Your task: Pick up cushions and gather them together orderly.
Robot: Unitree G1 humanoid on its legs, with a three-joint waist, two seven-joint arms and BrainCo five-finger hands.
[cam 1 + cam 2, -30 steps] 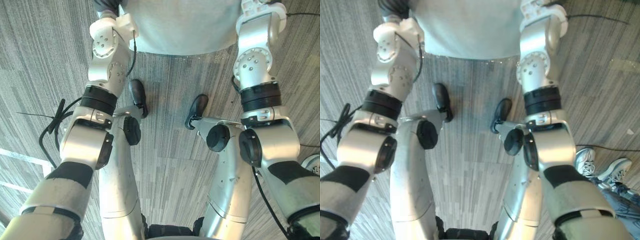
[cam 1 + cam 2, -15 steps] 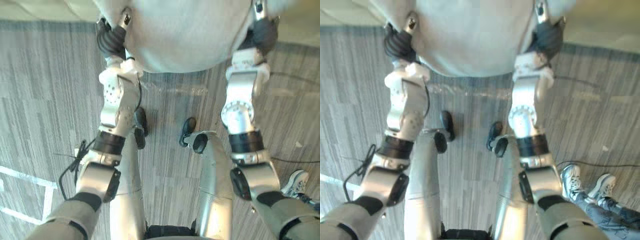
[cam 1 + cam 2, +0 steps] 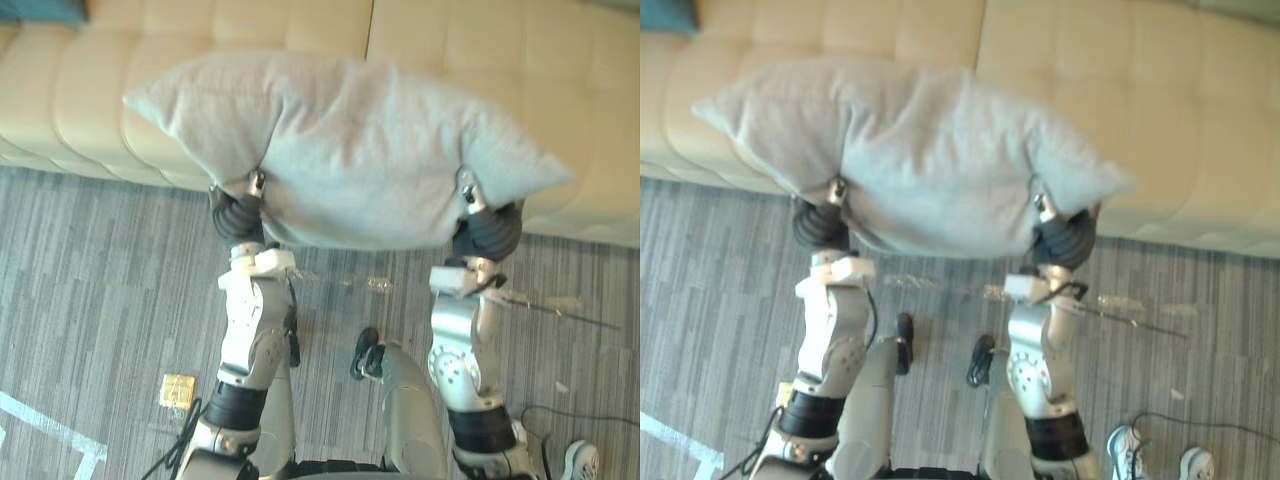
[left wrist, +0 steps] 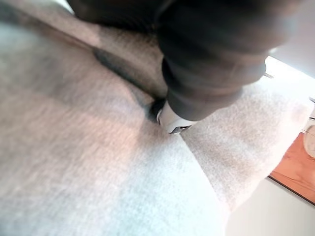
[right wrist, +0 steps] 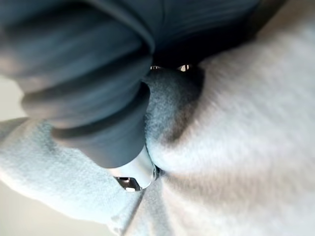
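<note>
A large light grey cushion (image 3: 350, 150) hangs in the air in front of a cream sofa (image 3: 180, 50), held up from its lower edge by both hands. My left hand (image 3: 238, 215) grips it at the lower left, the thumb pressed into the cloth in front and the fingers hidden behind. My right hand (image 3: 485, 232) holds the lower right the same way. In the left wrist view the cushion (image 4: 98, 162) creases where the thumb (image 4: 172, 120) digs in. The right wrist view shows the same dent in the cushion (image 5: 236, 147). A teal cushion's corner (image 3: 40, 10) lies on the sofa's far left.
The sofa runs across the whole back, its front edge just behind the cushion. Grey striped carpet lies below, with a small tan square (image 3: 178, 390) and a white tape line (image 3: 50, 430) on it. A person's shoes (image 3: 1130, 450) stand at the lower right.
Both arms have risen with the cushion, from close over the floor up to the sofa's height. The camera has tilted up, bringing the sofa into sight.
</note>
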